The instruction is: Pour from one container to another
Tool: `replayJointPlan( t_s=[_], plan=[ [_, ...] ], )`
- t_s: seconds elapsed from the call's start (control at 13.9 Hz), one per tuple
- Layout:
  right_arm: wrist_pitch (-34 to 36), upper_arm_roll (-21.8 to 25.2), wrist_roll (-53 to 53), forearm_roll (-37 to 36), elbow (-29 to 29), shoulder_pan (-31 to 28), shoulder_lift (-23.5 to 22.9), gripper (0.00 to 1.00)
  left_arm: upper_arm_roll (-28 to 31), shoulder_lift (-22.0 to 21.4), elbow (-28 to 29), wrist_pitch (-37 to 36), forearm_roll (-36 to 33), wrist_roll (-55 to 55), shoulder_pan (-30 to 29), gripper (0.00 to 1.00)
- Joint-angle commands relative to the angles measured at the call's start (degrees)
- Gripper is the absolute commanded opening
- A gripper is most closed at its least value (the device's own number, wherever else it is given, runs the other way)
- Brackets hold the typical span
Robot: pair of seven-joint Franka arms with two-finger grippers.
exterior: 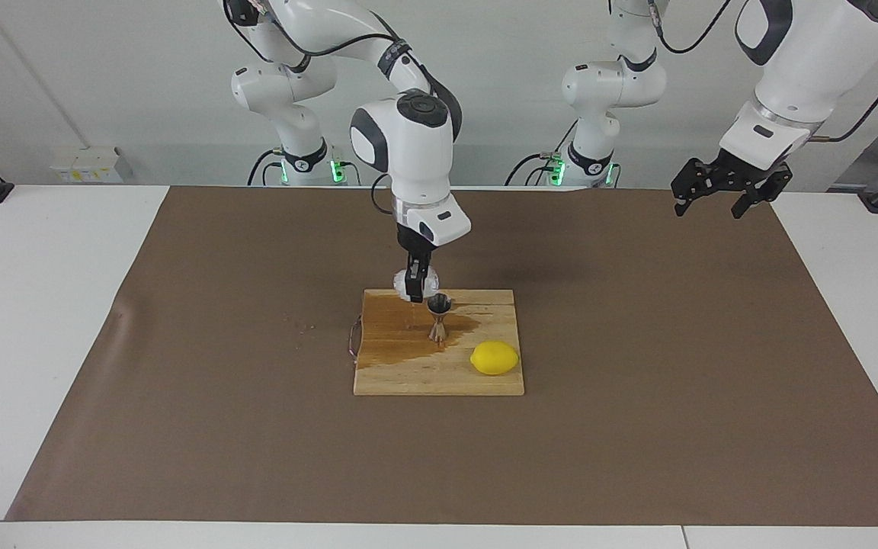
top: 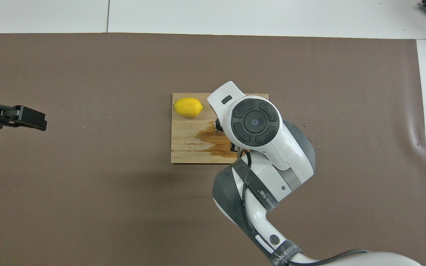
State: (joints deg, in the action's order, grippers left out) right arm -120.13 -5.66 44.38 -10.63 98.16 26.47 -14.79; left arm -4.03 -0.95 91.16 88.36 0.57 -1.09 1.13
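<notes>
Right gripper (exterior: 414,290) is clamped on the little white cup (exterior: 401,281) just above the jigger (exterior: 439,317) on the wet cutting board (exterior: 408,377), left gripper (exterior: 716,200) waits wide open, so any off-center tilt probably spills more.

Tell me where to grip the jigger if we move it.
At the narrow waist of the jigger, from above: it stands upright on the wet board, two cones meeting there. Come in on the lemon's end; the right gripper with the cup crowds the opposite end.
</notes>
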Motion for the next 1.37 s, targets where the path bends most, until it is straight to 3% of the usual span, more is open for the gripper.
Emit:
replayJointPlan(
  t_s=[0.0, 0.87, 1.3],
  plan=[
    [2.2, -0.1, -1.9, -3.4, -1.7, 0.3, -0.8, 0.0, -0.2, -0.5, -0.1, -0.8, 0.7, -0.3, -0.5, 1.0],
    [1.8, -0.1, -3.0, -5.0, -3.5, 0.8, -2.8, 0.0, -0.2, -0.5, -0.1, -0.8, 0.7, -0.3, -0.6, 1.0],
    [1.4, -0.1, 2.7, 4.5, -3.2, -2.7, 0.6, 0.0, -0.2, -0.5, -0.1, -0.8, 0.7, -0.3, -0.5, 1.0]
  ],
)
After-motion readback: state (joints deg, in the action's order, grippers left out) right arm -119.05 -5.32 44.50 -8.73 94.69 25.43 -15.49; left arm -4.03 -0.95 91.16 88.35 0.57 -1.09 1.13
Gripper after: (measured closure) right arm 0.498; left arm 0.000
